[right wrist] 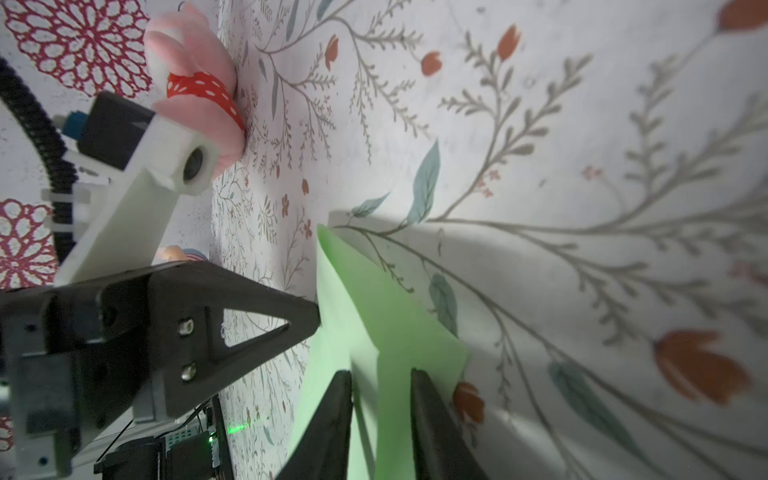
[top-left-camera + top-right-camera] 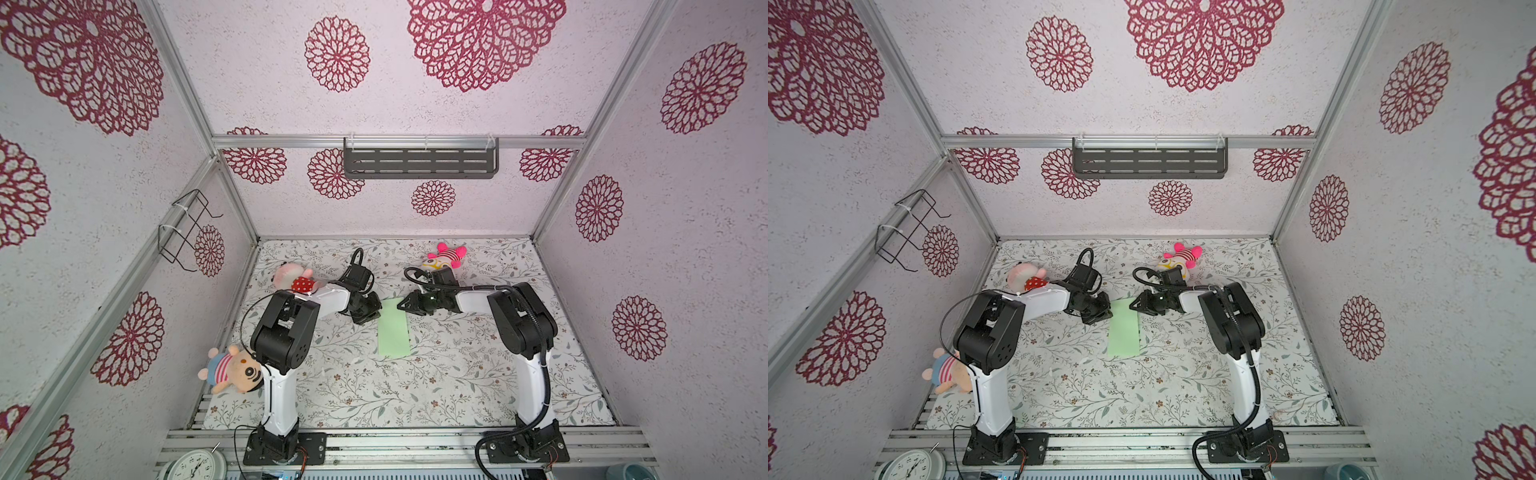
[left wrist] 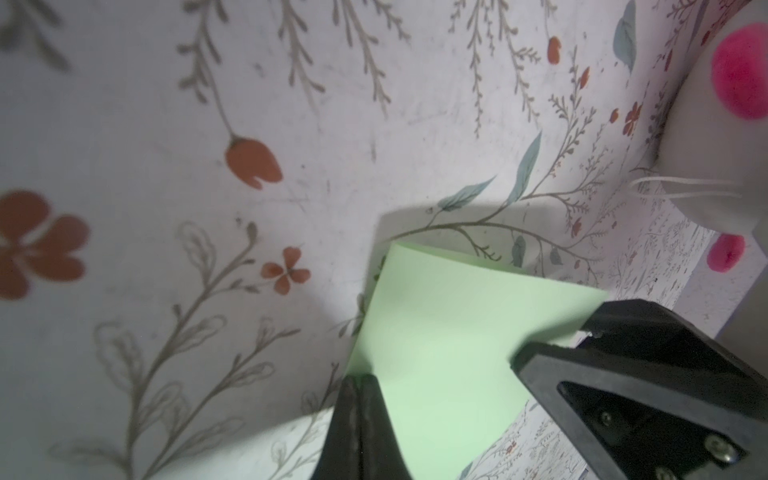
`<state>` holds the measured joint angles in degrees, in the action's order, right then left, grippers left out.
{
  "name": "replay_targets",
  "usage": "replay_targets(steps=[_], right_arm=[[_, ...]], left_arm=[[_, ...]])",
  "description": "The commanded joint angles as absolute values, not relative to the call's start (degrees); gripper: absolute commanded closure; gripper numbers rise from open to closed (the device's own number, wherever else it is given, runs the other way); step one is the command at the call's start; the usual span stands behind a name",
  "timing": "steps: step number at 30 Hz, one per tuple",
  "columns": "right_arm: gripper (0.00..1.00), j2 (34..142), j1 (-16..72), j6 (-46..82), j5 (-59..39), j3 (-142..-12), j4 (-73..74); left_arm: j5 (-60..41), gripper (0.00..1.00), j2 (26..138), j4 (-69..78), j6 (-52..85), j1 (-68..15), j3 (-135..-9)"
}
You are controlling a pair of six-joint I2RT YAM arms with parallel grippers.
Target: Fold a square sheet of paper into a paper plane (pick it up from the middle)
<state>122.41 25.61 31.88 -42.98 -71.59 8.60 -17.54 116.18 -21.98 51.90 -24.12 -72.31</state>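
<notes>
The square sheet of paper [image 2: 394, 330] [image 2: 1124, 332] lies folded into a narrow pale-green strip on the flowered table mat, mid-table in both top views. Its far end is lifted off the mat and casts a shadow. My left gripper [image 2: 377, 310] [image 2: 1109, 311] [image 3: 359, 376] is shut at the strip's far left corner, and the paper's [image 3: 449, 332] edge runs into its tips. My right gripper [image 2: 400, 306] [image 2: 1132, 306] [image 1: 382, 372] stands open at the far right edge, a raised flap of the paper [image 1: 374, 316] between its spread jaws. No paper plane shape shows.
A pink plush with a red dotted scarf [image 2: 295, 278] lies behind my left arm. A pink striped plush [image 2: 446, 255] lies at the back right, and a striped-shirt doll [image 2: 228, 368] at the front left. A clock [image 2: 193, 465] stands by the left base.
</notes>
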Motion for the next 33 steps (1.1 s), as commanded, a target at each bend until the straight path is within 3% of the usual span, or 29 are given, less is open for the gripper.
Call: replay_targets(steps=[1,11,19,33], right_arm=[[0.71,119.0,25.7,29.8,-44.7,-70.1,6.5],[0.67,115.9,25.7,31.2,-42.4,-69.2,7.6],[0.70,116.5,26.1,32.2,-42.8,-69.4,7.7],[0.71,111.6,30.3,44.9,-42.7,-57.5,20.5]], left_arm=[[-13.9,0.99,121.3,-26.0,51.9,-24.3,-69.2],[-13.7,0.99,121.4,-26.3,51.8,-24.3,-69.3],[-13.8,0.99,121.4,-26.4,51.7,-24.3,-69.6],[-13.6,0.99,120.8,-25.8,52.0,-24.3,-68.8]])
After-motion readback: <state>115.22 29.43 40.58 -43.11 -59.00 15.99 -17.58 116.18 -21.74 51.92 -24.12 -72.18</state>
